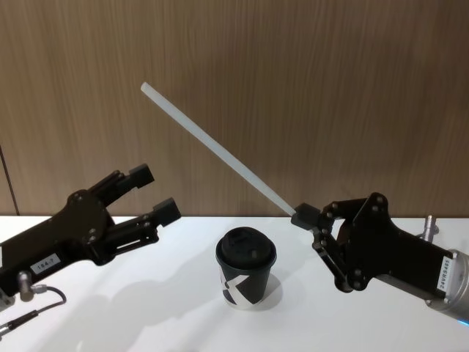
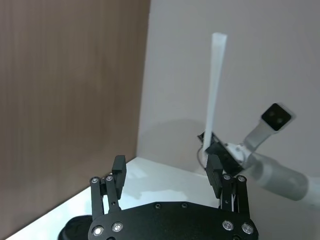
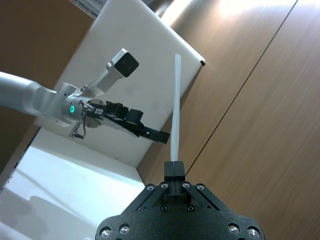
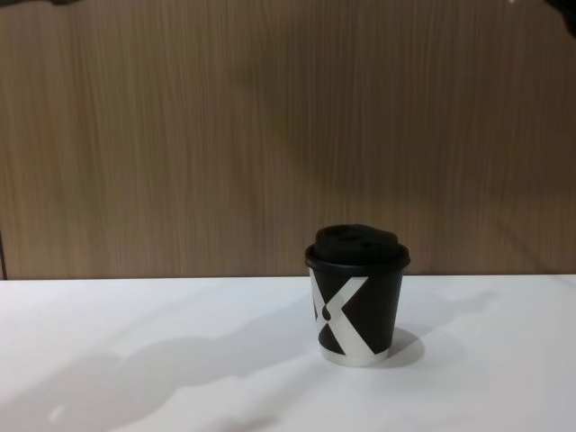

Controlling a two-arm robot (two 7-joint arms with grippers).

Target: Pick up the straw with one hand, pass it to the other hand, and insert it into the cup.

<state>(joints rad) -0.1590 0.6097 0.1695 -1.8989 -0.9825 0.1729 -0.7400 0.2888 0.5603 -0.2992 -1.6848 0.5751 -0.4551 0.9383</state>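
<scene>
The right gripper (image 1: 304,216) pinches the lower end of the straw (image 1: 220,150), its tip hidden between the closed pads, while the shaft slants up and leftward in the air above the cup (image 1: 245,275). The left gripper (image 1: 154,193) hangs with fingers spread, apart from the straw. Both arms are cut off at the head view's sides. The lidded cup stands upright on the white table (image 1: 146,308), not far from its far edge, where a wood-panelled wall (image 1: 330,88) rises.
</scene>
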